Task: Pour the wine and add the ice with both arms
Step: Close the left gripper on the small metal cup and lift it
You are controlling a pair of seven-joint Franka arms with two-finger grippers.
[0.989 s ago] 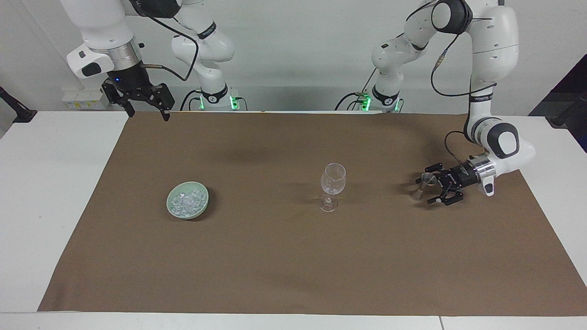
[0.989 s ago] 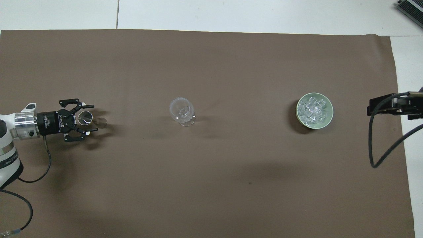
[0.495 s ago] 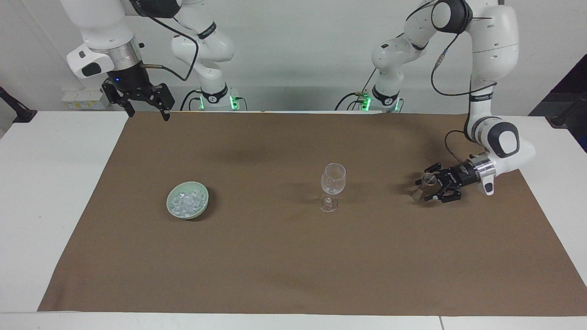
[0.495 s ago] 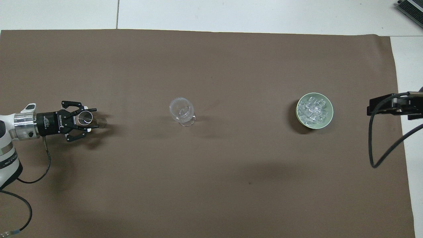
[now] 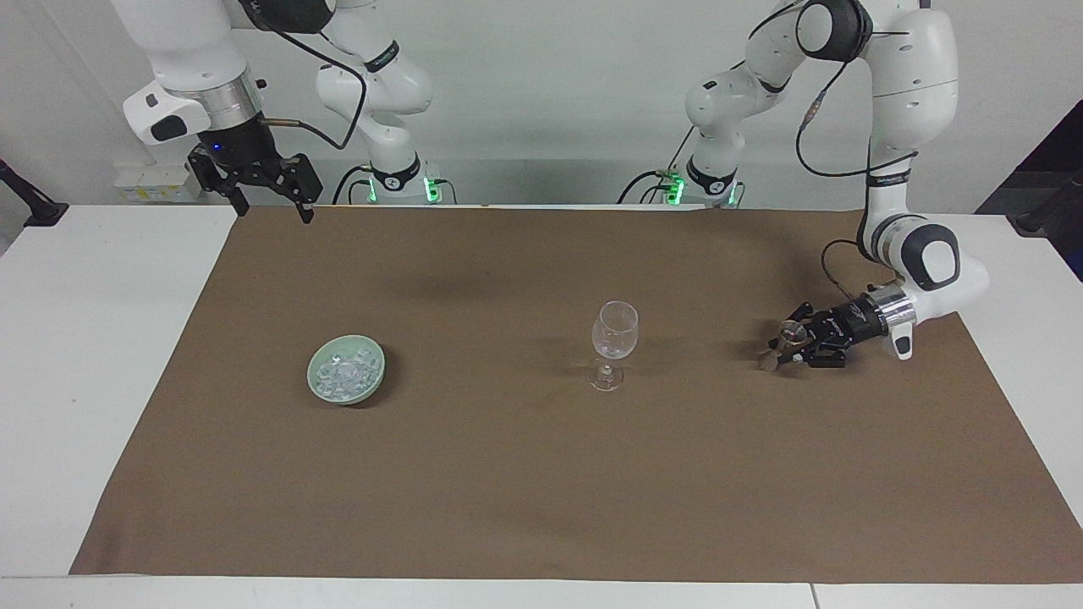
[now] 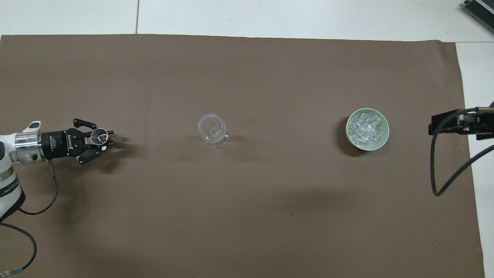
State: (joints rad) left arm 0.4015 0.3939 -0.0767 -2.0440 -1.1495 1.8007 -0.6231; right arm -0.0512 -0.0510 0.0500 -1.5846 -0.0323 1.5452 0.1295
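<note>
Lying low and level, the left gripper (image 5: 787,345) clamps a small clear glass (image 6: 101,136); right gripper (image 5: 272,208) hangs open.

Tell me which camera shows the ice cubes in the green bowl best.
The overhead view: it looks straight down into the bowl, so the ice shows as separate cubes. The facing view sees them slantwise, partly masked by the rim.

A brown cloth (image 5: 525,474) covers most of the white surface (image 5: 76,355) — flat, its edges square to the surface's. Wall sockets (image 5: 152,184) sit at the right arm's end, and a dark slatted thing (image 6: 480,9) — unidentifiable — shows at one corner
</note>
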